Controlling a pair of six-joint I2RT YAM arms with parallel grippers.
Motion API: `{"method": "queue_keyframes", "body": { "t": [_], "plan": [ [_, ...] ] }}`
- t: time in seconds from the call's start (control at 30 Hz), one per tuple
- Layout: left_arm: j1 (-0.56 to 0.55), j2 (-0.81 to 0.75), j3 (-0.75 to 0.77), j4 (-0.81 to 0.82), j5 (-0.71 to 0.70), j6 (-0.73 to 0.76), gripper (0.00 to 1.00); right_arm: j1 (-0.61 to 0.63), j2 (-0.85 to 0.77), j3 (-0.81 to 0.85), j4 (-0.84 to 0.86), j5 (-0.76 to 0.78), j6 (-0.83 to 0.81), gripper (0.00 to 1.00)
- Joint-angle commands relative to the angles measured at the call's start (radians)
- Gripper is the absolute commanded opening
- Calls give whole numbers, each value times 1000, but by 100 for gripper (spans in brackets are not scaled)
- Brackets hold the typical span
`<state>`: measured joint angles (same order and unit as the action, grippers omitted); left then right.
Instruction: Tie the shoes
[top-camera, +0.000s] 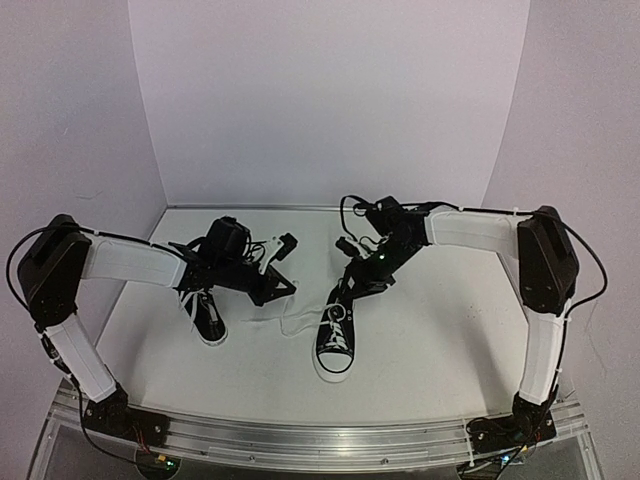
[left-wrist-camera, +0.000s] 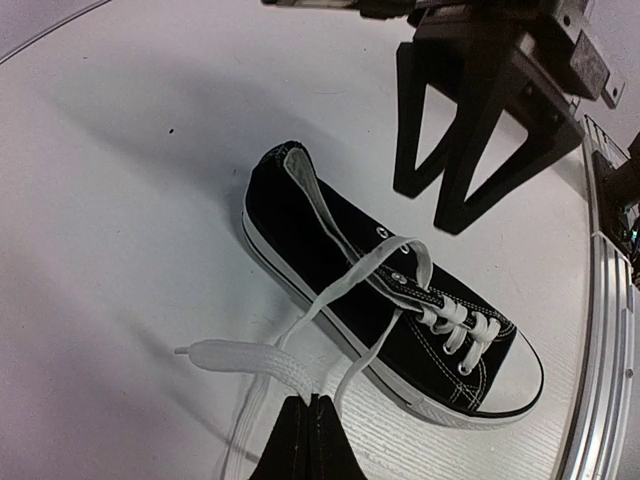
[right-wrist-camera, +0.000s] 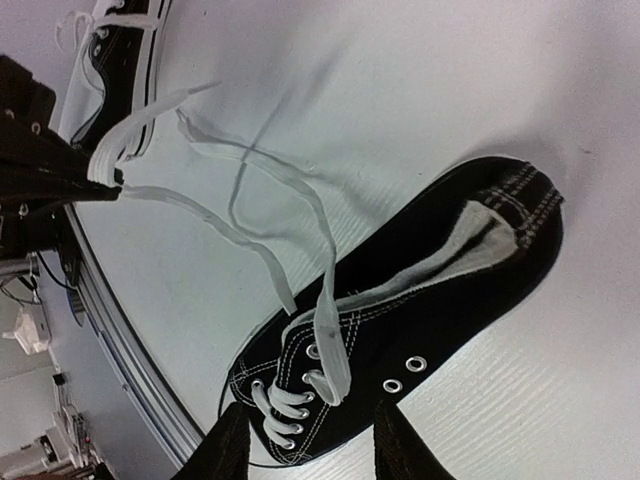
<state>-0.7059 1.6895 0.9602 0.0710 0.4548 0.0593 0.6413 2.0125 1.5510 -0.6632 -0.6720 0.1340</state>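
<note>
My left gripper (left-wrist-camera: 308, 405) is pinched shut on the white lace (left-wrist-camera: 255, 360) of one shoe (top-camera: 336, 340), which lies mid-table. The other shoe (top-camera: 208, 318) sits off to the left. My right gripper (left-wrist-camera: 430, 205) hangs near the heel, half wide, holding nothing I can see. If I pull too hard, the lace may slip free, or the light shoe may slide along. The table (top-camera: 430, 350) is smooth and white, with plain white walls (top-camera: 320, 100) all around, so a white lace is hard to spot.

Black-jointed, white-sleeved left robot arm (top-camera: 125, 262), matching right arm (top-camera: 470, 230), black cables (top-camera: 604, 270), wedge-fingered black right gripper (left-wrist-camera: 428, 210), bases (top-camera: 105, 410) at seven and five o'clock.
</note>
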Motion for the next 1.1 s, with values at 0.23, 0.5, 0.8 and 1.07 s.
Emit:
{"method": "queue_keyframes", "body": {
  "t": [0.23, 0.5, 0.8, 1.07],
  "plan": [
    [-10, 95, 110, 101, 42, -41, 0, 6, 87, 31, 47, -95, -30, 33],
    [-14, 112, 124, 99, 68, -37, 0, 6, 41, 27, 54, -142, -34, 0],
    [-15, 188, 167, 164, 97, -50, 0, 8, -64, -61, 90, -183, -36, 0],
    [-38, 252, 233, 180, 126, -51, 0, 22, -74, -97, 105, -213, -59, 0]
  ]
}}
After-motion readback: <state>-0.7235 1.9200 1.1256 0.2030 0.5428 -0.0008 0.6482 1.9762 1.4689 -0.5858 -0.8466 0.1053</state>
